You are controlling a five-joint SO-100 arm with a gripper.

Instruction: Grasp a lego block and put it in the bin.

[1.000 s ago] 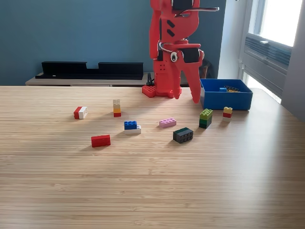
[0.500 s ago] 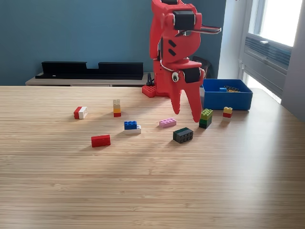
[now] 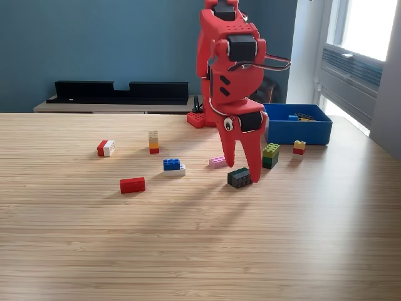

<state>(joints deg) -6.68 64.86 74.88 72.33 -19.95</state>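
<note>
Fingers [image 3: 241, 168] of a red robot arm [image 3: 230, 63] point down, spread apart and holding nothing, over a dark block [image 3: 240, 177] on a wooden counter [image 3: 200, 251].
One finger reaches the counter beside the dark block, on the exterior view's right; the other hangs just behind it, in front of a pink block [image 3: 217, 162]; the blue bin [image 3: 297, 123] sits at the back of the counter toward the exterior view's right, with small pieces inside; near it lie a green block [image 3: 270, 155] and a yellow-and-red block [image 3: 299, 147]; toward the exterior view's left lie a blue-and-white block [image 3: 173, 167], a red block [image 3: 132, 185], a red-and-white block [image 3: 105, 148] and a small upright stack [image 3: 153, 142].
</note>
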